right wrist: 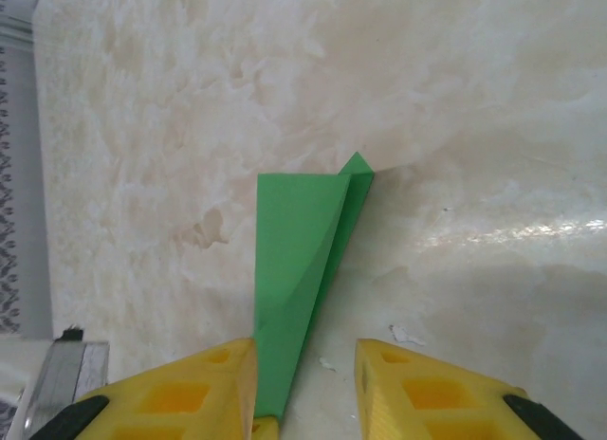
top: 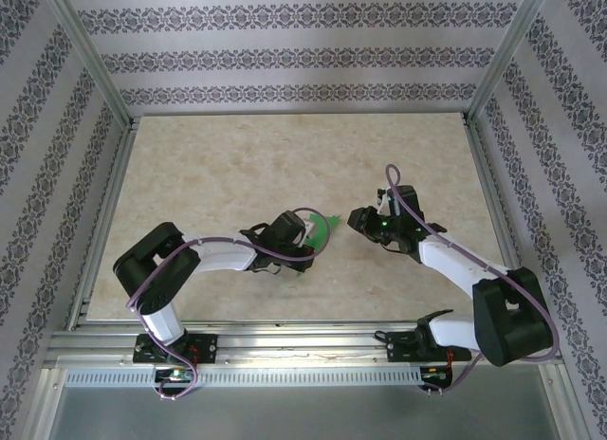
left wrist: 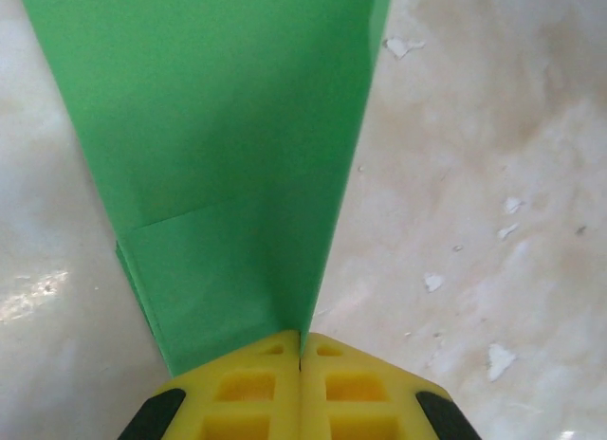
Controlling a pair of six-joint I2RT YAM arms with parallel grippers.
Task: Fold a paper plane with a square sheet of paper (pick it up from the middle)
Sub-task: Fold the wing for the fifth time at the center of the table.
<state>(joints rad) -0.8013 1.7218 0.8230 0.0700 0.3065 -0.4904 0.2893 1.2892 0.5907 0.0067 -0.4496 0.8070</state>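
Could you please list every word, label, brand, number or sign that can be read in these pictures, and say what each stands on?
None: no readable text appears in any view.
The green paper plane is plain and unmarked.
The wallpaper carries only ornamental bands, no letters.
The table shows marbling and a few white flecks, no print.

Arms: L arm (top: 223, 255) & R arm (top: 455, 262), white shells, black joints.
Cables: purple (top: 389, 177), looped along each arm.
Jaws: yellow, square pockets, black outer corners.
Bases: black (top: 156, 348).
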